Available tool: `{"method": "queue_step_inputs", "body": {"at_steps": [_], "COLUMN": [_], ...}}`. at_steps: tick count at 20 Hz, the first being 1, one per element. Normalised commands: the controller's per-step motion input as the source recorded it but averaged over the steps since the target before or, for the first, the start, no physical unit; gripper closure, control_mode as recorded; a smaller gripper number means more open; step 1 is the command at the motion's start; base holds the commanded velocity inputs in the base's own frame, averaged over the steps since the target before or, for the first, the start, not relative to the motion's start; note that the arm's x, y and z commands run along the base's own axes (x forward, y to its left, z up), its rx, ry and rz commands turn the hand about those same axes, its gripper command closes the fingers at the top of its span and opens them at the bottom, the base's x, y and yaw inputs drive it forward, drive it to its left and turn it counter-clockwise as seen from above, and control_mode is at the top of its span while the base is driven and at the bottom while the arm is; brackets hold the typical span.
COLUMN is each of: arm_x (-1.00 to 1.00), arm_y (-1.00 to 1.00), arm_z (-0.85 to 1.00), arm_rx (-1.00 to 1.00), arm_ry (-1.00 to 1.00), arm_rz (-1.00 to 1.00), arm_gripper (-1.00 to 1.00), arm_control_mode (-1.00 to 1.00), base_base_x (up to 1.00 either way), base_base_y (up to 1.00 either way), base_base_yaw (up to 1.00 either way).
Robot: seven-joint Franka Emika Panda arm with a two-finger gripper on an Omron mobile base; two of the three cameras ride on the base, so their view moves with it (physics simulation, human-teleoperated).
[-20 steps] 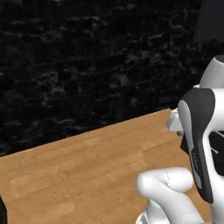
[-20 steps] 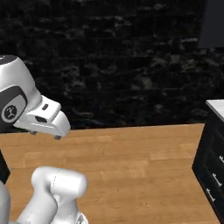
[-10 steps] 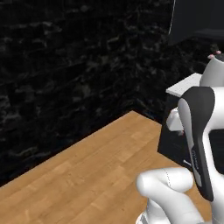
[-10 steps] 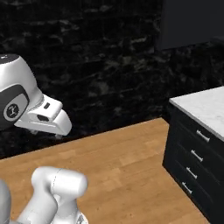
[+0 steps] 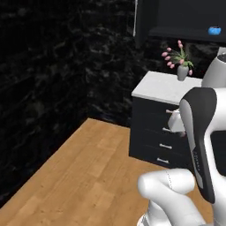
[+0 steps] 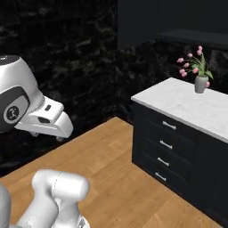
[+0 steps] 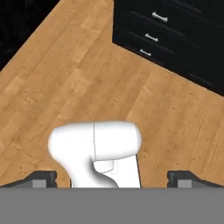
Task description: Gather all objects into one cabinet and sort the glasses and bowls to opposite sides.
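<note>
Gripper (image 7: 112, 177) empty, tips spread wide, aimed down at wood floor (image 7: 65, 78); arm tucked. Transit step, I'd judge: get the base square to the drawer unit (image 6: 178, 147) and white counter (image 6: 191, 104) before reaching up. Small blue bowl (image 5: 214, 31) sits upright on a shelf in the black wall cabinet (image 5: 176, 20), rim up, round, no long axis. Tulip vase (image 6: 201, 83) is a collision risk.

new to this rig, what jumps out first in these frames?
The pink flowers in a grey vase on the white counter of the black drawer unit, against dark walls. High up in the left base view, a small blue bowl sits in the black cabinet. The gripper points at bare wooden floor.
</note>
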Motion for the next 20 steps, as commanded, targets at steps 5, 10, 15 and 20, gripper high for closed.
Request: {"method": "queue_step_inputs", "body": {"at_steps": [5, 10, 15, 20], "arm_x": [0.0, 0.0, 0.0, 0.0], "arm_y": [0.0, 0.0, 0.0, 0.0], "arm_z": [0.0, 0.0, 0.0, 0.0], "arm_rx": [0.0, 0.0, 0.0, 0.0], "arm_ry": [0.0, 0.0, 0.0, 0.0], "arm_rz": [0.0, 0.0, 0.0, 0.0], "arm_gripper": [-1.0, -1.0, -1.0, -1.0], "arm_control_mode": [1.0, 1.0, 1.0, 1.0], "base_base_x": [0.57, 0.65, 0.63, 0.42], "base_base_y": [0.19, -0.3, -0.06, -0.01], "base_base_yaw": [-0.54, -0.2, -0.34, -0.45]}}
